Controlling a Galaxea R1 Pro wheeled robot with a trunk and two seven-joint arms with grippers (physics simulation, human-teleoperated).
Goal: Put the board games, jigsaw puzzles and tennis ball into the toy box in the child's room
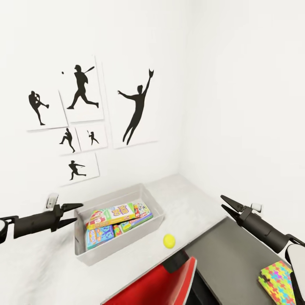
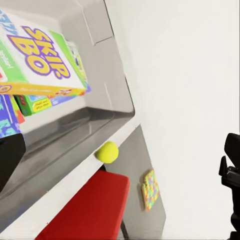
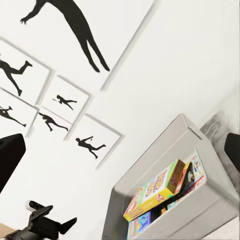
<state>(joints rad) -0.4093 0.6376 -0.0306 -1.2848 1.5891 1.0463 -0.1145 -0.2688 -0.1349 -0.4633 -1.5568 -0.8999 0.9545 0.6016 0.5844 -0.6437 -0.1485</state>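
Red chair back point(image 1: 159, 284) is seen nearest, tucked at the table point(image 1: 186, 190). Just beyond it, the tennis ball point(image 1: 169, 240) lies on the tabletop beside the toy box point(image 1: 154, 201), in which the board games point(image 1: 116, 214) are stacked. One jigsaw puzzle point(image 1: 277, 281) is left on the dark desk point(image 1: 228, 254), far right. Left gripper point(image 1: 73, 213) and right gripper point(image 1: 225, 203) are held parted and empty.

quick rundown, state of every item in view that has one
toy box: on the table, open top, holding game boxes
SKIP BO box: inside toy box, lying tilted on other boxes
tennis ball: on the table, outside toy box, beside its front corner
jigsaw puzzle: lying flat on the dark desk, not in toy box
left gripper: open, empty
right gripper: open, empty
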